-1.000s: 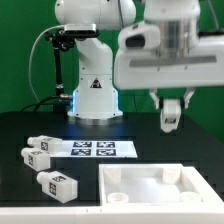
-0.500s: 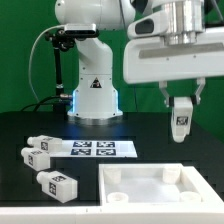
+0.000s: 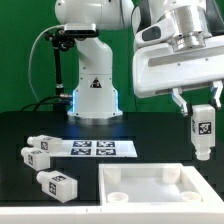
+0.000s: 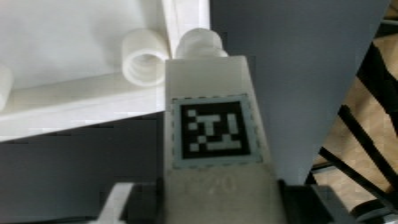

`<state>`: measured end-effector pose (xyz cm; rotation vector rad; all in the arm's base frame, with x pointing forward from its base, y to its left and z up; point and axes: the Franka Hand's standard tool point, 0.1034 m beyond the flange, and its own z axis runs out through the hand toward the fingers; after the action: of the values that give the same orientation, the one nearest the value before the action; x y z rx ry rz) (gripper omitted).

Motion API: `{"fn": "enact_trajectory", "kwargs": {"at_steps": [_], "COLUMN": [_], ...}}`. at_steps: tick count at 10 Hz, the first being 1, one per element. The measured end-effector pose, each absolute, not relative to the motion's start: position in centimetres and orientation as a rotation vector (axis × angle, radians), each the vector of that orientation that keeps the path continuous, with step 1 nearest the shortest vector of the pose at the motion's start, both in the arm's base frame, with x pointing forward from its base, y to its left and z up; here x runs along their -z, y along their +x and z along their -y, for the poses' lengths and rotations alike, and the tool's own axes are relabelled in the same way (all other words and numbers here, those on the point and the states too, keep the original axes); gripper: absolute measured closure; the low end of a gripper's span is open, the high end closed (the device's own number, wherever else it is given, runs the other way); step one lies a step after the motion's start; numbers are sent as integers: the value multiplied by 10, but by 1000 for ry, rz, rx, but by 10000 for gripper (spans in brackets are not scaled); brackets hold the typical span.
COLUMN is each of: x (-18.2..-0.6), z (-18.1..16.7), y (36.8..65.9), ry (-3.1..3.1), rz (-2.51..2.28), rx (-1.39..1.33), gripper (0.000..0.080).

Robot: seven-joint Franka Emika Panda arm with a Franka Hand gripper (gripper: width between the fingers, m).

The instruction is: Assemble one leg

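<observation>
My gripper (image 3: 203, 112) is shut on a leg (image 3: 203, 131), a small white square post with a black-and-white tag, held upright in the air at the exterior view's right, above the far right part of the large white panel (image 3: 196, 196). In the wrist view the leg (image 4: 214, 120) fills the middle between my jaws, its round tip pointing at the panel's rim (image 4: 89, 95). Three more legs lie on the table at the exterior view's left: one (image 3: 43, 144), one (image 3: 34, 158) and one (image 3: 55, 186).
The marker board (image 3: 98, 149) lies flat on the black table behind the panel. The robot base (image 3: 92, 95) stands at the back. A round socket (image 4: 139, 55) stands on the panel beside the leg's tip in the wrist view.
My gripper has moved toward the exterior view's right and a little down with the leg in it. The leg now shows its tag fully and upright.
</observation>
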<state>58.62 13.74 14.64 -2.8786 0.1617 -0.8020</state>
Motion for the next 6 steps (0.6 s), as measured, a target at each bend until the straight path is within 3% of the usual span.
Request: {"fn": "enact_trajectory", "kwargs": {"at_steps": [3, 6], "x": [-142, -146], "z": [-108, -103], "y": [600, 609], "ry": [-2931, -2939], "rz": [-57, -48], "rx": [807, 795], "gripper": [512, 512]}}
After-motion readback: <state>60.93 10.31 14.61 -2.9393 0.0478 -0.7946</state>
